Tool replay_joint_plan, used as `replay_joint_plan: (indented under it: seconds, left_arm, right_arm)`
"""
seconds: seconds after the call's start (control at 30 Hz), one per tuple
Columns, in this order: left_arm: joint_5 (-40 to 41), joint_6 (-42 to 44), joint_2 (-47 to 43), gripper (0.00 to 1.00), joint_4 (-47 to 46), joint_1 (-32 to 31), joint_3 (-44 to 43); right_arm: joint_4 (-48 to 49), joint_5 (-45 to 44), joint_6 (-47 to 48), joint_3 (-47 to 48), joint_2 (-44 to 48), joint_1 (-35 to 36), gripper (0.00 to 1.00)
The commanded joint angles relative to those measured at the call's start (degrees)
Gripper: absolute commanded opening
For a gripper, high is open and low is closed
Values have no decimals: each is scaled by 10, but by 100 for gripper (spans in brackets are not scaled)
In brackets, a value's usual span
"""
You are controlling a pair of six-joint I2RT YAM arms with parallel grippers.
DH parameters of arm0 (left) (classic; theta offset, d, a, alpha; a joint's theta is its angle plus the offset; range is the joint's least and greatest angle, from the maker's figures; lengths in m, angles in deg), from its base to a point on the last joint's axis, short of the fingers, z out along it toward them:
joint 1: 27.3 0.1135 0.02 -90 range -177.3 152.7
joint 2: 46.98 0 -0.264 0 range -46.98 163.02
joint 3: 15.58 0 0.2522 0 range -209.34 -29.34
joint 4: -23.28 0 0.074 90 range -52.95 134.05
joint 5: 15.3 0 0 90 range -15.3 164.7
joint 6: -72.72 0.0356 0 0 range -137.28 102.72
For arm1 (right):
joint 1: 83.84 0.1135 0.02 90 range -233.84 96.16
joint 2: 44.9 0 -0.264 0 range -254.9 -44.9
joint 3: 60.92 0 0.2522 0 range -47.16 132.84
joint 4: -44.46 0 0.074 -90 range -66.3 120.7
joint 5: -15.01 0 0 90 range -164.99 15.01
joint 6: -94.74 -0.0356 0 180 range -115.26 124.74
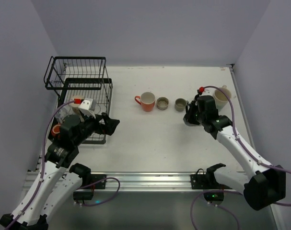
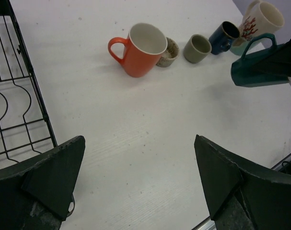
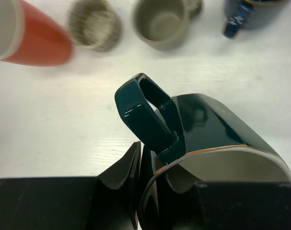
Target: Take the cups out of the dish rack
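My right gripper [image 3: 152,177] is shut on the rim of a dark teal cup [image 3: 217,124], beside its handle, and holds it tilted above the table; the cup also shows in the left wrist view [image 2: 253,69]. On the table stand in a row an orange-red mug [image 1: 146,101], a beige cup [image 1: 162,103], a grey-olive cup [image 1: 180,104], a dark blue cup [image 2: 223,37] and a cream mug [image 1: 222,96]. My left gripper [image 1: 109,125] is open and empty, just right of the black dish rack [image 1: 80,96].
An orange-brown round thing [image 1: 55,129] shows in the rack's lower tray, partly hidden by my left arm. The rack's wires [image 2: 16,96] lie at the left of the left wrist view. Walls close the table on three sides.
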Motion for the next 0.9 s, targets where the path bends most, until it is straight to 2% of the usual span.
replay_joint_plan:
  seconds: [0.0,0.23,0.67,0.77,0.8,0.87]
  left_arm:
    - [5,29,-14,100,-20,0,31]
    - [-7,35,-31,100,-25,12,41]
    - [-7,32,-30,100,-28,22,46]
    - [-6,32,-22,100,-29,29,45]
    - [-6,33,-21,100,-28,35,45]
    - [0,32,-18,100,-27,40,44]
  right_arm:
    - [-43,-58,59,58,-37,-26,0]
    - [-42,-87,67,108,-175,-32,0]
    - [-58,-101,59,123,-247,-27,0]
    - [-59,-103,56,119,-248,-25,7]
    - [-59,-104,56,118,-247,-24,15]
    - [-62,-103,55,118,-246,-23,23]
